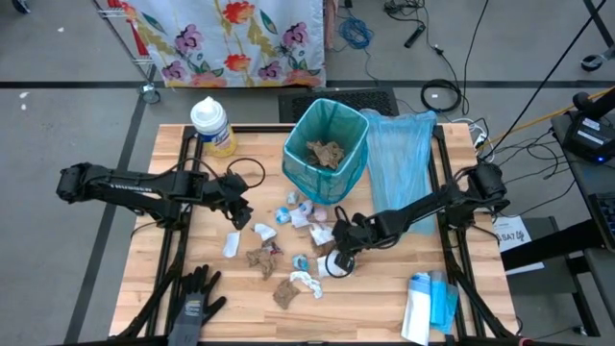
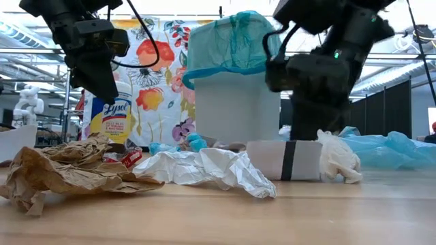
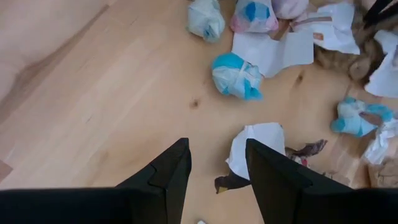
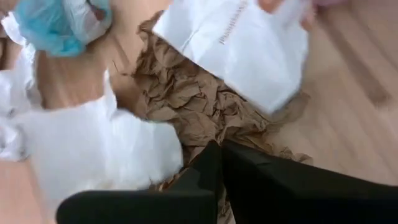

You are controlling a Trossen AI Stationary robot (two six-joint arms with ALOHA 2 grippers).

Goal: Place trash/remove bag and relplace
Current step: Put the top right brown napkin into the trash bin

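The trash lies scattered over the middle of the wooden tabletop, on the near side of the bin: brown paper wads, white tissues, and small blue-and-white wrapper balls. One more brown wad already sits inside the white bin, which is lined with a teal bag and stands at the far middle of the tabletop. The right tool is down among the scraps at the right of the pile, its fingers pressed together over crumpled brown paper, with white paper just beside it; whether it actually pinches the paper cannot be told. The left tool hovers at the left edge of the pile, its fingers held moderately apart above a white scrap, gripping nothing. A loose light blue bag lies flat to the right of the bin. A Lysol wipes canister stands at the far left, a black glove lies at the near left corner, and a pack of blue bags rests at the near right.
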